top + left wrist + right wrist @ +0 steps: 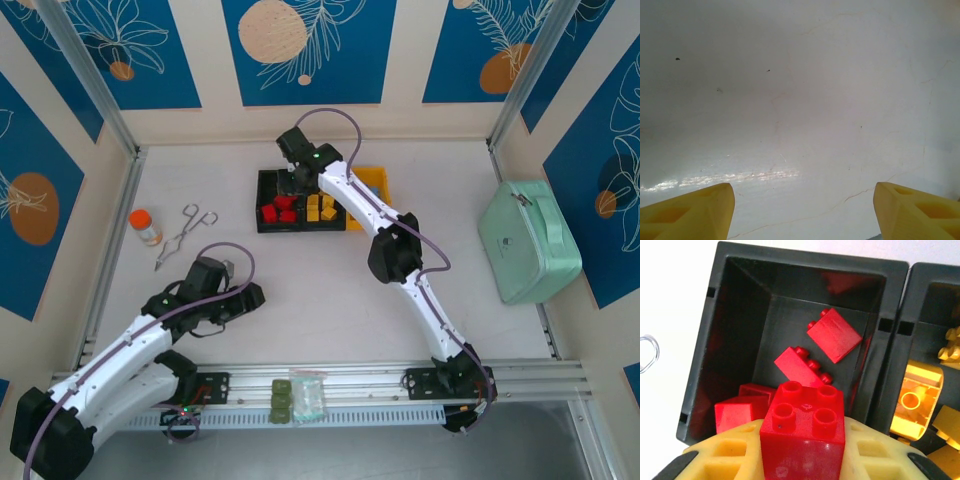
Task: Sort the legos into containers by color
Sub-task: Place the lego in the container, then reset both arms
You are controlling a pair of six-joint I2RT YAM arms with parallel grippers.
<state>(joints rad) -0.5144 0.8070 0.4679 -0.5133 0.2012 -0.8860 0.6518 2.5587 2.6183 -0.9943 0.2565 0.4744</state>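
**R gripper holds red brick over the bin of reds**

R gripper [802, 452] is closed on a red brick [805, 425], a square one w/ four studs facing up, pinched between its yellow fingers [725, 457]. It hangs over a black bin [740, 315]. Can't tell if the held brick touches the ones below.

Under and ahead of the gripper, inside that bin, lie more red bricks [834, 335]. There are approx. four, some tilted w/ studs pointing sideways.

Just to the gripper's right, joined to the first bin, is a second black bin [935, 290] w/ yellow bricks [912, 397] in it. Top view: further right again in the same row is a yellow bin [380, 185], partly hidden by the R arm, which reaches far out from its base.

L gripper [802, 207] is wide open w/ nothing between its yellow fingertips [695, 210]. Bare white worktop [800, 100] lies ahead of it. Top view puts it well apart from the bins, on the near side.

Ahead and to the left of the L gripper are metal tongs [185, 235] and a small bottle w/ orange cap [145, 226]. A mint case [530, 240] sits well off to the right of the R arm. Olive blocks [283, 400] and a clear bag [310, 395] sit side by side on the rail between the arm bases, behind both grippers.
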